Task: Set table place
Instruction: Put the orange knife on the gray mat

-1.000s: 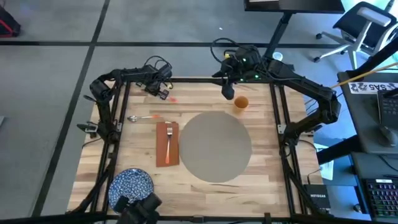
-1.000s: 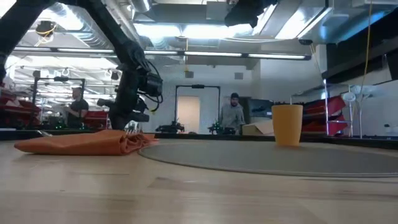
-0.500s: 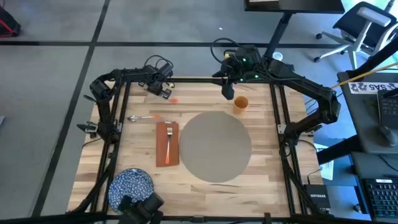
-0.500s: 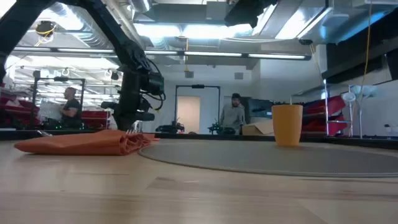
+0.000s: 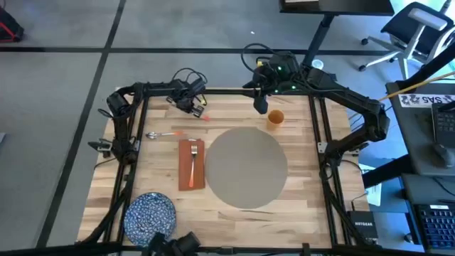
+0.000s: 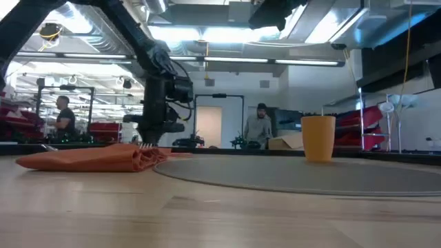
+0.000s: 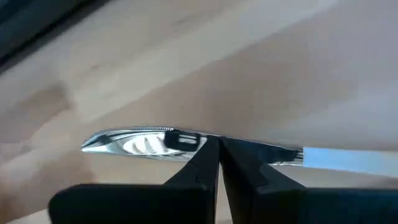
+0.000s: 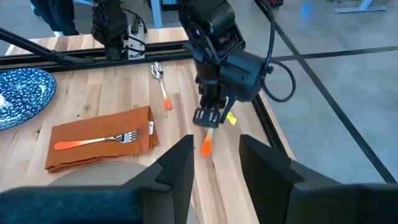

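Note:
My left gripper [image 5: 197, 108] is at the far edge of the table [image 5: 298, 206], shut on a knife [image 7: 137, 142] that has a silver blade and an orange handle [image 8: 206, 147]. The round grey-beige place [image 5: 245, 167] lies flat at the table's middle. My right gripper [image 5: 260, 108] hangs open above the far edge, beside an orange cup [image 5: 275, 118] and touching nothing. A rust-red napkin [image 5: 190, 174] lies left of the place and carries a fork [image 5: 192, 162]. A spoon [image 5: 162, 134] lies beyond the napkin. My left gripper pinches the knife between its two shut fingers around the middle of the blade. The fingers lie across the knife. The blade sticks out to one side and the handle [image 7: 348, 158] to the other. Whether the knife touches the table I cannot tell.
A blue speckled plate [image 5: 151, 213] sits at the near left corner. The cup stands on the wood just beyond the place's far rim. Black frame rails edge the table. People move about in the room beyond it.
My left gripper has moved along the far edge toward the table's right, carrying the knife with it and staying shut. The right arm has kept still.

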`<control>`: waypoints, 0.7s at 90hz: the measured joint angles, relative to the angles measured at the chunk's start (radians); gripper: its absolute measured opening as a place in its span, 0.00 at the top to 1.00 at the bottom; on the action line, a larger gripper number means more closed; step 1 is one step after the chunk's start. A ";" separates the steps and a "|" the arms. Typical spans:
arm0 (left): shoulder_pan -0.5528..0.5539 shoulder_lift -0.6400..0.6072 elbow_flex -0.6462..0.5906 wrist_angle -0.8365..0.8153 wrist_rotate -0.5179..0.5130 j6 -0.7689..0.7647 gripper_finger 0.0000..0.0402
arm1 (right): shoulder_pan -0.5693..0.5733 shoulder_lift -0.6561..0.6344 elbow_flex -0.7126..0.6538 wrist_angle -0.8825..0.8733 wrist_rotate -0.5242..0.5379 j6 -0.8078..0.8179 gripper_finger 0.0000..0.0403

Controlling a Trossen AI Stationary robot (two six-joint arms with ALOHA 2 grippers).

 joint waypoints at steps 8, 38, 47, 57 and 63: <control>-0.022 0.000 0.000 0.031 0.035 -0.029 1.00 | 0.000 0.000 0.000 0.000 0.000 -0.002 0.71; -0.075 0.002 -0.003 0.123 0.089 -0.063 1.00 | 0.000 0.000 0.000 0.000 -0.001 -0.004 0.71; -0.075 0.003 -0.003 0.157 0.115 -0.075 1.00 | 0.000 0.000 0.000 0.000 -0.001 -0.004 0.71; -0.076 0.005 -0.003 0.193 0.129 -0.077 1.00 | 0.000 0.000 0.000 0.000 -0.001 -0.004 0.71; -0.075 0.005 -0.004 0.207 0.138 -0.079 1.00 | 0.000 0.000 0.000 0.000 -0.001 -0.004 0.71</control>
